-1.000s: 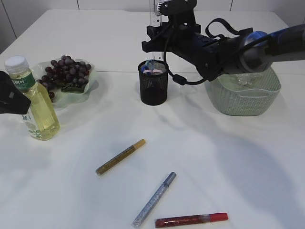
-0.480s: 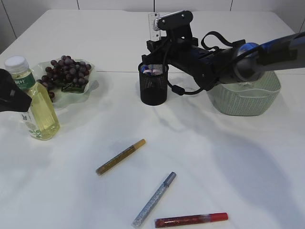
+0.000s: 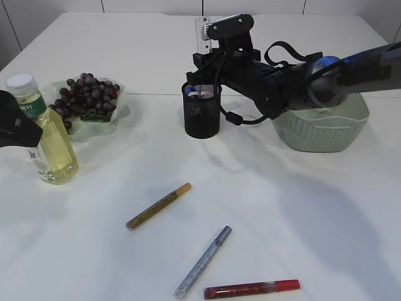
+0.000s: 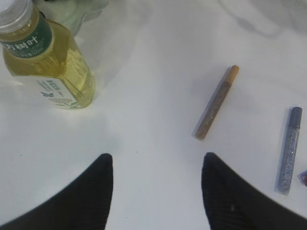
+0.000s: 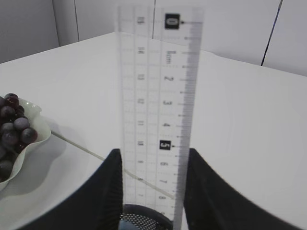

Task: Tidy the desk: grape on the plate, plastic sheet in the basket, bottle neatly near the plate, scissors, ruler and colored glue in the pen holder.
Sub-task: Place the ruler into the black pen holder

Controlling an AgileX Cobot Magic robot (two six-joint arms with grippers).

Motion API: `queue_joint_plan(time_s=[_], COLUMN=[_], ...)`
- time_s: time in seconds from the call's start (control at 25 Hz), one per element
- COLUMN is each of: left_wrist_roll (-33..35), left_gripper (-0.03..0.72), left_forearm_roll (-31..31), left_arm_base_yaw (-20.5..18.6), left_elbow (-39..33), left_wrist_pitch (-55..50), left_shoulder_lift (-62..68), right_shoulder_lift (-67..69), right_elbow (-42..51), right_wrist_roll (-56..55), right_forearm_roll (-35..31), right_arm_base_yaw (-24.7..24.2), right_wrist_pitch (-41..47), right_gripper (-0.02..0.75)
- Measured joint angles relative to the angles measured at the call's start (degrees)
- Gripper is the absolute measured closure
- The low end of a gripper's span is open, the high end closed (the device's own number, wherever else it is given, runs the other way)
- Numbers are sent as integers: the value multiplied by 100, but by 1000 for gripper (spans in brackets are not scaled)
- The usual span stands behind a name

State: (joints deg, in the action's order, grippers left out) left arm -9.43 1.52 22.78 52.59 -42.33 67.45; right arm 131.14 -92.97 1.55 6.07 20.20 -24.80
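My right gripper (image 3: pixel 205 59) (image 5: pixel 152 154) is shut on the clear ruler (image 3: pixel 201 34) (image 5: pixel 158 96), held upright with its lower end at the rim of the black mesh pen holder (image 3: pixel 202 116) (image 5: pixel 144 221). Pink and blue handles (image 3: pixel 199 93), likely the scissors, show inside the holder. The grape bunch (image 3: pixel 88 94) (image 5: pixel 12 129) lies on the pale green plate (image 3: pixel 120 111) (image 5: pixel 41 136). The bottle (image 3: pixel 45 141) (image 4: pixel 48 62) stands in front of the plate. My left gripper (image 3: pixel 12 128) (image 4: pixel 157 158) hangs open and empty beside it. Gold (image 3: pixel 158 205) (image 4: pixel 216 103), silver (image 3: pixel 202 262) (image 4: pixel 288 151) and red (image 3: pixel 250 289) glue pens lie on the table.
The green woven basket (image 3: pixel 319 132) stands at the right, behind my right arm, which partly hides its contents. The plate's wavy rim lies to the left of the pen holder.
My right gripper has come down a little with the ruler toward the pen holder, then stopped. The left gripper and the rest have stayed put.
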Motion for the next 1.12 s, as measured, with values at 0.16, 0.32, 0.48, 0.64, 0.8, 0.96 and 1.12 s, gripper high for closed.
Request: queue_joint_plan(time_s=[0.16,0.32,0.48,0.64,0.8,0.96,1.12], left_wrist_roll=[0,0,0,0,0,0,0], left_gripper=[256,256,256,256,256,256,256], left_forearm_roll=[0,0,0,0,0,0,0], left_arm_base_yaw=[0,0,0,0,0,0,0], left_elbow=[0,0,0,0,0,0,0], left_wrist_pitch=[4,4,4,4,4,4,4], left_shoulder_lift=[0,0,0,0,0,0,0], right_shoulder_lift=[0,0,0,0,0,-12,-222], right_elbow=[0,0,0,0,0,0,0], right_wrist_roll=[-155,-209,-265,-333,-357,-357,-357], right_forearm_roll=[-13,-2,6,10,19,19,19], right_arm_base_yaw=[0,13,61,133,146,146,146], right_wrist_pitch=[142,370,449,486,537,654,805], right_gripper=[434,421,384,331,319,318,318])
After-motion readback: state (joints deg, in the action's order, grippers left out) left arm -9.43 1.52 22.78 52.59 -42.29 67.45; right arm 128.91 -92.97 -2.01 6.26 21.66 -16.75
